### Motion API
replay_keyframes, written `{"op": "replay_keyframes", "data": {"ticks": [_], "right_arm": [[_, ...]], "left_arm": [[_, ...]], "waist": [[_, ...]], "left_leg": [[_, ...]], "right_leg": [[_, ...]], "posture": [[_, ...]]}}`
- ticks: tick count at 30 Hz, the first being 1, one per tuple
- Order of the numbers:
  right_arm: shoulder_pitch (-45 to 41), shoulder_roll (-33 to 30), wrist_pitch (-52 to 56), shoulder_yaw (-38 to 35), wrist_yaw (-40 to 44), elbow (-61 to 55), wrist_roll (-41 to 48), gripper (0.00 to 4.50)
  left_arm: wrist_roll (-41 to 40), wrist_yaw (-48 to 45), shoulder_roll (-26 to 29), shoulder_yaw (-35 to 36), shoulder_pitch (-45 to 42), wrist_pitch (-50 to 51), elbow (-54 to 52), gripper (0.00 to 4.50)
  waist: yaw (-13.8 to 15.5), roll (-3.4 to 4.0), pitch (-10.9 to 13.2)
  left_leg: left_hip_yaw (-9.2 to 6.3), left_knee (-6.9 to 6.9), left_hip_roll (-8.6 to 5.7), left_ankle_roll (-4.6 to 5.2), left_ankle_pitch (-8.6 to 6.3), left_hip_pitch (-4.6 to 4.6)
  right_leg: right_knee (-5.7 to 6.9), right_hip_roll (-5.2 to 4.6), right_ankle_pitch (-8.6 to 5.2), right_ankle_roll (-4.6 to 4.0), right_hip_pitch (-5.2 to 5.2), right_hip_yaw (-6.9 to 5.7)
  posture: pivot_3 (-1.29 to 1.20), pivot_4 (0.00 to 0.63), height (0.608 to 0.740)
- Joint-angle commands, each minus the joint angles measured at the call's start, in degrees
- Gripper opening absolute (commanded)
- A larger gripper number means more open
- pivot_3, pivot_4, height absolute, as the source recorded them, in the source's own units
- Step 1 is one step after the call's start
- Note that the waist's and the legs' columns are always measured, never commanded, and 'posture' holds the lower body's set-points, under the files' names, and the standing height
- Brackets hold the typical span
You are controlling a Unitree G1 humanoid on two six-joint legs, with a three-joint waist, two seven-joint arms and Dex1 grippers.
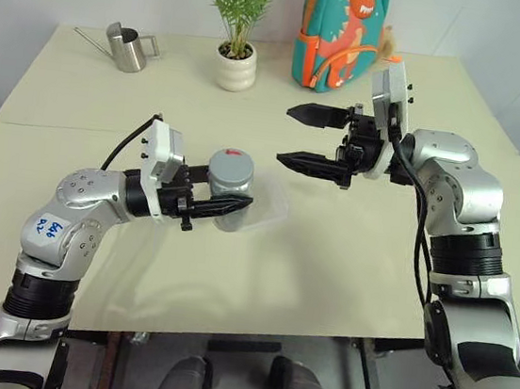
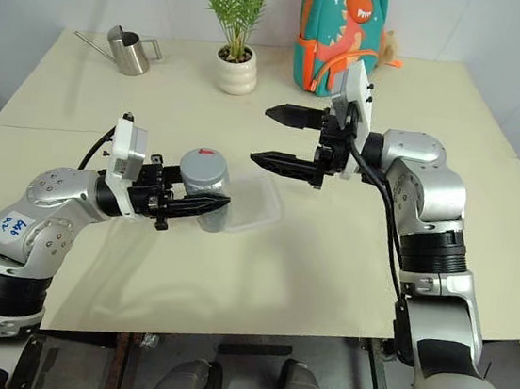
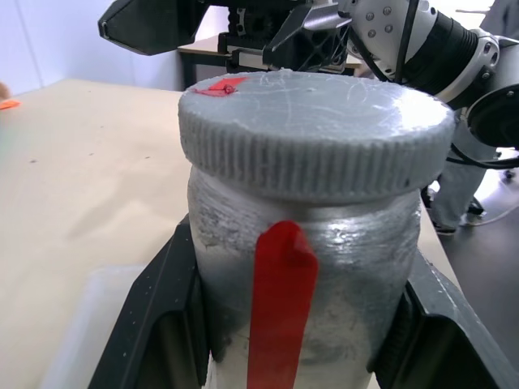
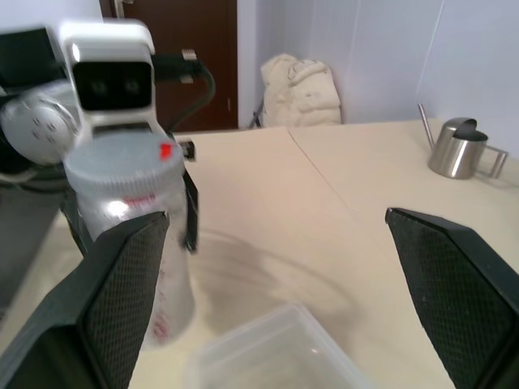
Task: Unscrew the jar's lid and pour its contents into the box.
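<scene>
Bare worktop [image 1: 345, 271] is lying open in front of the box [image 1: 263, 206]. The left tool [image 1: 230, 208], clamping the jar [image 1: 232, 189], is blocking the box's left side; the right tool [image 1: 300, 138] is hanging apart above.

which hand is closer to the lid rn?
Left. The left hand is shut on the jar just under the lid. The right hand is open, off to the lid's far right, not touching it.
</scene>
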Motion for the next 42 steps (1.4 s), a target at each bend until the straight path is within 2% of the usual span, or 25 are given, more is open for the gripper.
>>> {"op": "replay_keyframes", "data": {"ticks": [1,6,11,19,33,42], "right_arm": [[-1.02,1.12,3.94,-1.56,0.69,-6.02,5.14,4.49],[-0.37,4.77,7.02,0.99,-2.12,-12.18,6.49,4.49],[0.11,8.13,1.95,7.09,-6.6,-14.13,-1.58,4.49],[-1.16,11.38,1.56,7.58,-8.28,-11.74,-1.95,4.49],[-1.2,7.46,-1.32,5.95,-3.92,-4.97,-2.7,4.49],[-0.19,6.12,0.84,4.22,-2.39,-5.89,0.23,4.49]], "left_arm": [[-0.98,-0.34,0.19,0.85,-0.72,-0.95,-1.98,1.96],[-0.79,-0.42,0.07,0.66,-1.28,-0.86,-1.52,1.96],[-0.56,-0.48,-0.28,0.08,-1.84,-0.9,-1.12,1.96],[-0.56,-0.49,-0.71,-0.28,-1.94,-0.94,-1.11,1.96],[-0.48,-0.39,-0.59,0.09,-1.24,-1.2,-1.37,1.96],[-0.65,-0.56,-0.5,0.11,-0.98,-1.33,-1.48,1.96]], "waist": [[-0.14,0.0,0.0],[-0.23,0.0,0.0],[-0.41,0.0,0.0],[-0.45,-0.01,-0.01],[-0.48,-0.01,-0.01],[-0.46,-0.01,-0.01]], "left_leg": [[0.01,0.0,0.07,0.0,0.0,0.0],[0.06,0.08,0.25,0.01,-0.02,-0.02],[0.05,0.1,0.26,-0.01,-0.03,-0.01],[0.05,0.11,0.25,0.0,-0.04,-0.03],[0.05,0.12,0.25,0.0,-0.04,-0.03],[0.06,0.12,0.26,0.0,-0.04,-0.03]], "right_leg": [[0.0,0.01,0.0,0.0,0.0,-0.01],[0.01,0.0,0.0,0.0,0.02,0.0],[0.06,0.0,0.0,0.0,0.01,0.02],[0.04,0.0,0.0,0.0,0.01,0.02],[0.05,0.0,0.0,0.0,0.01,0.02],[0.05,0.0,0.0,0.0,0.01,0.02]], "posture": [[0.0,0.15,0.74],[0.0,0.15,0.74],[0.0,0.15,0.74],[0.0,0.15,0.74],[0.0,0.15,0.74],[0.0,0.15,0.74]]}}
